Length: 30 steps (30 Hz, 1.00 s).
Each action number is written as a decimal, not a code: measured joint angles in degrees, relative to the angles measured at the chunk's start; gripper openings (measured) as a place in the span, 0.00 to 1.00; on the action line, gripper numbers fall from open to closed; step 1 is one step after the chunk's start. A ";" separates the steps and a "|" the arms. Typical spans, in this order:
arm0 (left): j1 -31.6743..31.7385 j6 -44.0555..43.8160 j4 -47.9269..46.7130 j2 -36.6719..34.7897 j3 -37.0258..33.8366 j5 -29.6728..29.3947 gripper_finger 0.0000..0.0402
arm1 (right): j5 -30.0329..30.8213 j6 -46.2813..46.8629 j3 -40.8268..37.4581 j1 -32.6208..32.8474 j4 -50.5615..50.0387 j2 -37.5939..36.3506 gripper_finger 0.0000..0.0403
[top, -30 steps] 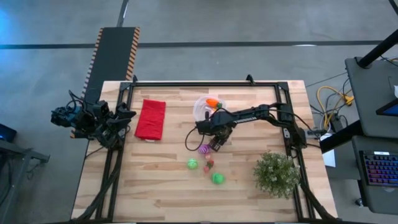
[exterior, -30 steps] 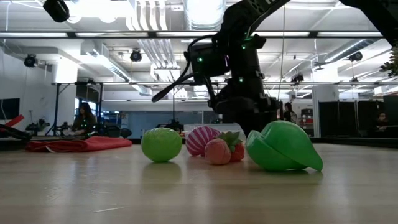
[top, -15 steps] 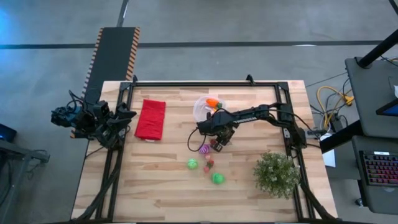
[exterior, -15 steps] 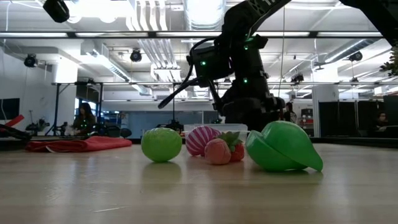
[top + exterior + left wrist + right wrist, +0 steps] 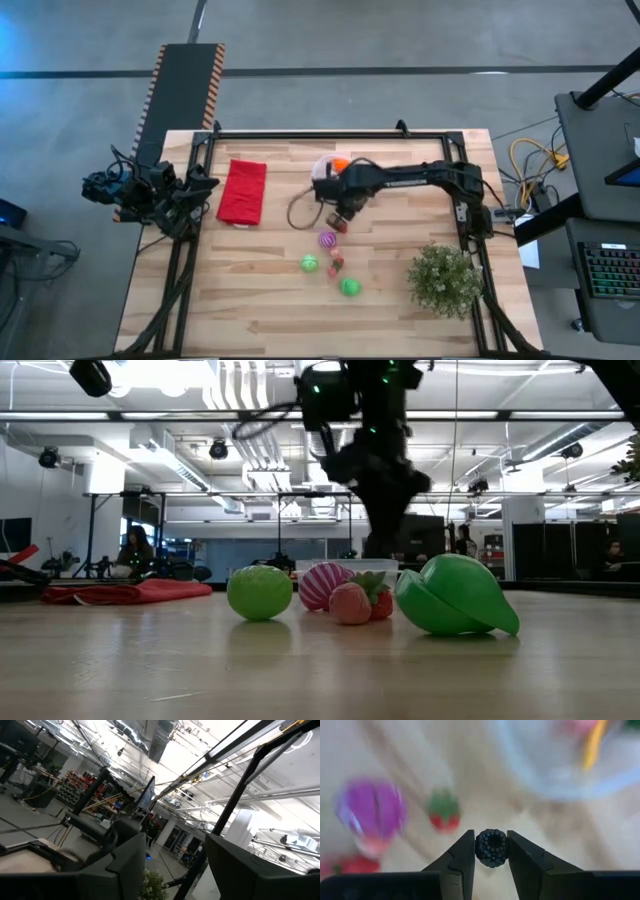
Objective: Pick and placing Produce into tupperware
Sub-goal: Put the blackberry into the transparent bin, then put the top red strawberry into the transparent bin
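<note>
Above the wooden table (image 5: 250,290), jaws pinch a blackberry (image 5: 491,848) (dark, bumpy).

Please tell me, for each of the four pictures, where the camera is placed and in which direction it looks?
High view: above the table, looking straight down; shows both arms, the right gripper near the tupperware.
Low view: at table-top height, looking level at the purple ball; the right arm hangs above.
Left wrist view: on the left arm, beside the table, facing the ceiling.
Right wrist view: looks down past its fingers, shut on a dark berry.
Shared: purple ball in high, low and right wrist views.
</note>
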 joint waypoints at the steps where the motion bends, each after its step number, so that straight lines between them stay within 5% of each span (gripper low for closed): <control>1: 0.00 0.00 0.00 0.00 0.00 -0.35 0.48 | 1.27 -0.12 2.06 -0.54 0.13 0.04 0.23; 6: 0.00 0.00 -0.01 0.00 0.00 -0.81 0.48 | 7.77 -2.63 10.86 -5.02 0.54 -0.05 0.23; 14: 0.01 -0.02 0.16 0.00 0.00 -0.78 0.48 | -1.11 -6.10 11.02 -15.34 -3.76 5.39 0.27; 24: 0.01 0.00 -0.14 0.00 0.00 -0.78 0.48 | -0.34 -7.79 9.16 -14.98 -2.30 7.79 0.42; 30: 0.00 0.00 -0.22 0.00 0.00 -0.76 0.48 | -2.22 -6.41 8.86 -11.09 -4.19 2.69 0.48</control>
